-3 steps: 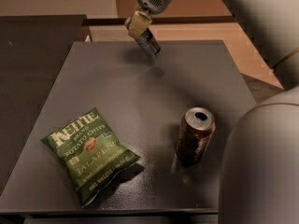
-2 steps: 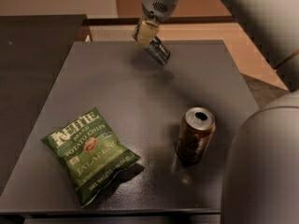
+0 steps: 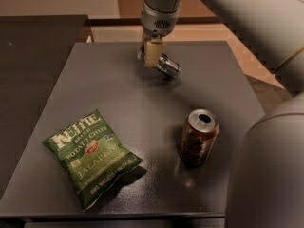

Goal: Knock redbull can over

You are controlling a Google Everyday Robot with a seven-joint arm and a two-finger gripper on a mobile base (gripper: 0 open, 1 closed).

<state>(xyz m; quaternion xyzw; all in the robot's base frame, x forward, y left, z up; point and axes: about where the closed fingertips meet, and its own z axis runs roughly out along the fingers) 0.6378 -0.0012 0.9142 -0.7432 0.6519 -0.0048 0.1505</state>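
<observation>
Redbull can [image 3: 168, 65] at 12 o'clock on the table [image 3: 109, 94], tilted, long axis running 10-to-4 o'clock, silver end toward 4. Juts out at 4 o'clock from the gripper [image 3: 153, 56], seemingly clenched by its far end. Probably calls for lowering toward 4 o'clock to lay it flat. Counted: one redbull can, one copper can [image 3: 198, 137] at 4 o'clock, one chip bag [image 3: 90, 156] at 8 o'clock, one gripper.

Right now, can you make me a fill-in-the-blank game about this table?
The chip bag is coloured ____.
The copper can stands ____.
The gripper is over the table's far side, beside the tilted redbull can, whose end is coloured ____.
Missing words: green; upright; silver.
</observation>
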